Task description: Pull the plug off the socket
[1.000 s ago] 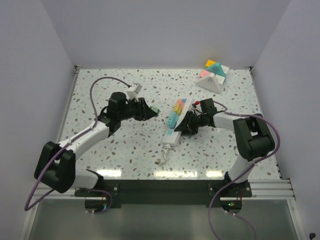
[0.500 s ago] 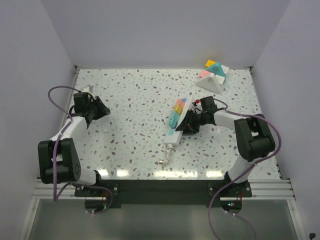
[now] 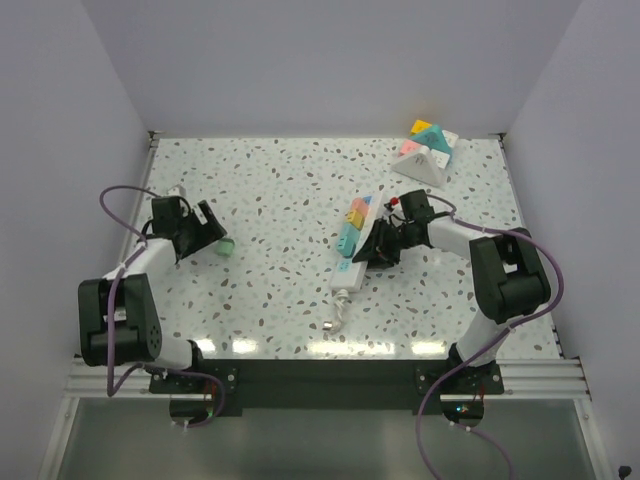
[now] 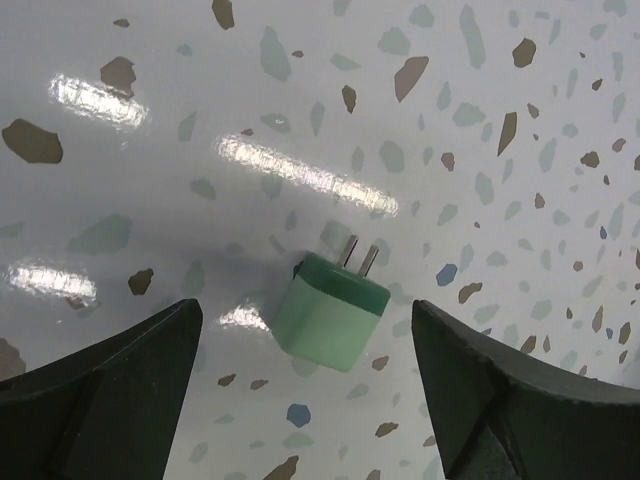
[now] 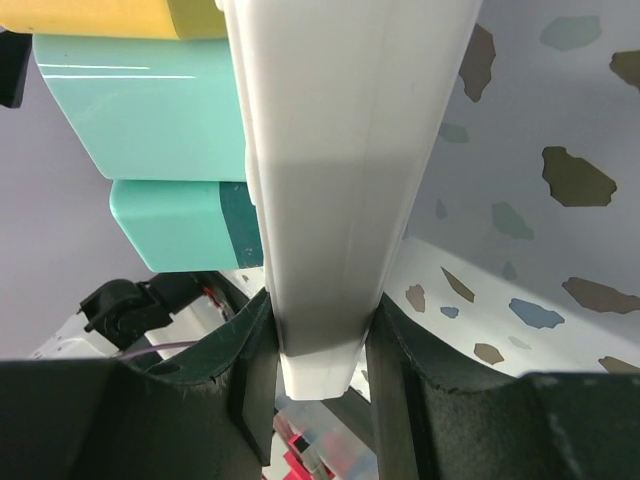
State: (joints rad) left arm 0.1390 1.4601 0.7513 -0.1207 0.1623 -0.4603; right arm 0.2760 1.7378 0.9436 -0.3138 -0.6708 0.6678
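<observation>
Speckled table [image 3: 280, 190] under pale walls [image 3: 320, 70]. Right gripper [image 3: 381, 246] clamped on strip [image 3: 346, 272] from the side. In wrist view, pads [image 5: 245, 400] pressed flat against both white faces of it, no gap. Left gripper [image 3: 208, 238] far over near the table's left edge, fingers [image 4: 110, 390] spread wide, gripping nothing. Coloured pyramid [image 3: 425, 155] in the far right corner, well apart from all of it. Several adapters [image 3: 353, 222] seated in strip, teal and yellow among them. Green plug [image 4: 330, 315] lying loose on table between the left fingers, touching neither, prongs [image 4: 358, 258] bare and pointing away from the wrist camera. Well apart from strip, so judged pulled off and set down.

Step in hand, by the look of it: taking hold of plug again with left gripper. To do it well, go straight down with fingers kept wide and no sideways sweep — small plug on a slick, shiny surface, likely to skate if clipped. Hold the right clamp firm until the left is done. Then ease open and back off squarely from strip's sides, so as not to drag it or its short cord [image 3: 335, 315]. Cannot tell whether the other adapters count as part of the job — worth checking before letting strip go.
</observation>
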